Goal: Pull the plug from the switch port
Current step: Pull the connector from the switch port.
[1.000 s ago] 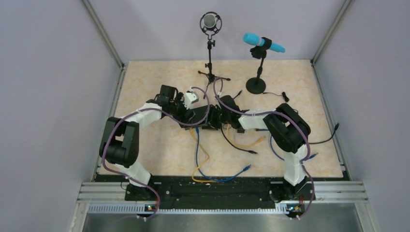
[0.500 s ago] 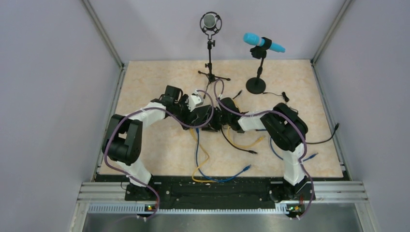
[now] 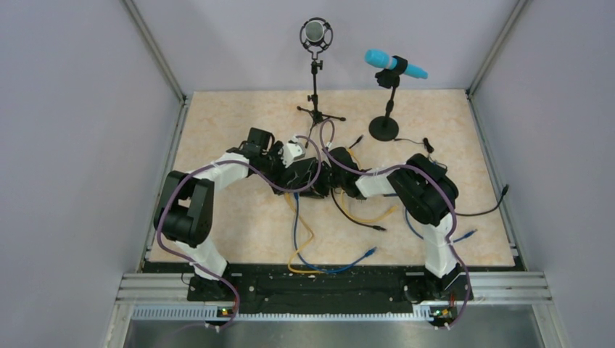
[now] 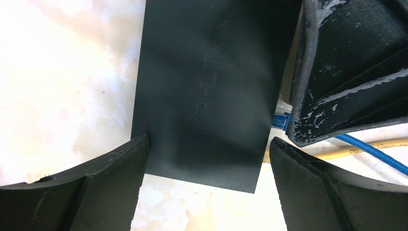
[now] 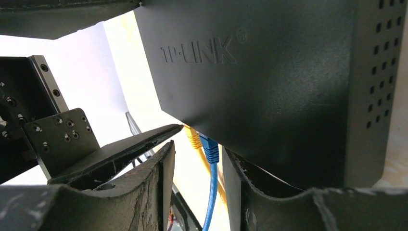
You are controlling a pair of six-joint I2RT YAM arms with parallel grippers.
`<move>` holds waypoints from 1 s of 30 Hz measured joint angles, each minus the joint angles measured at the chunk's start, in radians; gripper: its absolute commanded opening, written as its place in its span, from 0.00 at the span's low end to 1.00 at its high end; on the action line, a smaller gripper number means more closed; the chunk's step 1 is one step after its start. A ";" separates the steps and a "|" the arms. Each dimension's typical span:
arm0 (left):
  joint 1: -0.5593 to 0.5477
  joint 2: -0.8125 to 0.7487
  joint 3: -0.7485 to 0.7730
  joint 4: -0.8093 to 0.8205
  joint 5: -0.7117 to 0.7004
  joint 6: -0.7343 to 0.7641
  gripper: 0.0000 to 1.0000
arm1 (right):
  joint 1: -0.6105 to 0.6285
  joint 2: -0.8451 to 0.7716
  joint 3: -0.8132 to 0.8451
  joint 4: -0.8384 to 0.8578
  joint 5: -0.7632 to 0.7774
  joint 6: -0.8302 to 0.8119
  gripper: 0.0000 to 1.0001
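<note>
Looking from top: left gripper [image 3: 299, 175] and right gripper [image 3: 330, 181] meet at middle of pale stone-look table [image 3: 217, 130], over flat black plastic box [image 3: 308, 191], mostly hidden.

Left wrist view: box lies between left fingers [image 4: 96, 192], spread wide, one at each side edge; cannot tell if they press. Small blue plug [image 4: 279, 120] sticks out of box side, just beside right gripper's finger [image 4: 346, 72].

Right wrist view: blue plug sits in switch port [image 5: 206, 136] on box edge, yellow plug [image 5: 193, 138] next to it. Both plugs between right fingers [image 5: 159, 183], half closed; cannot tell if squeezing.
</note>
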 measured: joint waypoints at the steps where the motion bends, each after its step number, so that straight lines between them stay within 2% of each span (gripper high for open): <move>1: 0.000 0.000 0.000 -0.002 0.005 0.001 0.99 | 0.000 0.000 0.000 0.002 0.000 0.000 0.41; 17: 0.000 -0.003 0.006 -0.043 0.028 0.029 0.99 | 0.005 -0.003 -0.020 0.030 0.031 0.009 0.40; 21: 0.000 0.002 0.015 -0.050 0.024 0.031 0.96 | 0.005 -0.003 -0.020 0.028 0.036 0.009 0.30; 30: -0.001 0.016 0.034 -0.063 0.017 0.046 0.94 | 0.005 -0.001 -0.019 0.030 0.045 0.027 0.37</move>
